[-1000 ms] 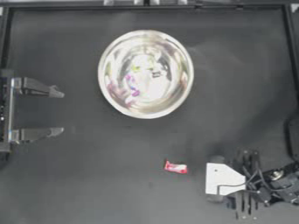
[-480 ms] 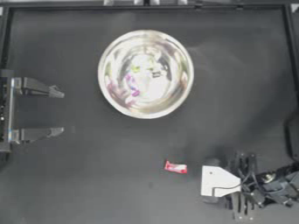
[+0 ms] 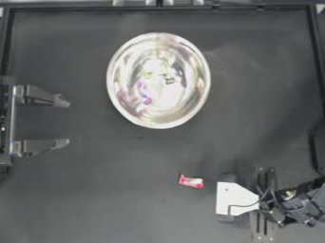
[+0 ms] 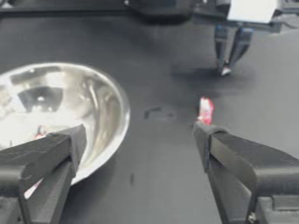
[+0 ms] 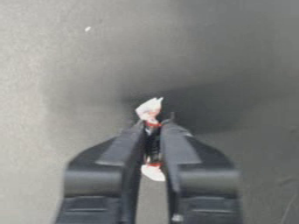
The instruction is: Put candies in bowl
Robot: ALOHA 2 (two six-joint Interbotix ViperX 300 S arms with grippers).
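Observation:
The shiny silver bowl (image 3: 190, 57) stands at the table's back centre; a green candy (image 3: 147, 74), a purple candy (image 3: 143, 90) and a silvery-white candy (image 3: 170, 81) lie inside. A red-pink candy (image 3: 190, 181) lies on the table near the front, just left of my right gripper (image 3: 225, 199), whose fingers point down under its white wrist mount. In the right wrist view that gripper (image 5: 152, 131) is shut on a small white-and-red wrapped candy (image 5: 149, 108), held just above the table. My left gripper (image 3: 63, 121) is parked open at the left edge.
The left wrist view looks across the table at the bowl's rim (image 4: 119, 113), the red-pink candy (image 4: 205, 109) and the right gripper (image 4: 227, 65) beyond it. Cables (image 3: 279, 201) trail behind the right wrist near the front right corner.
The right arm has slid a little to the left, toward the red-pink candy. The left arm, the bowl and the loose candy have not moved.

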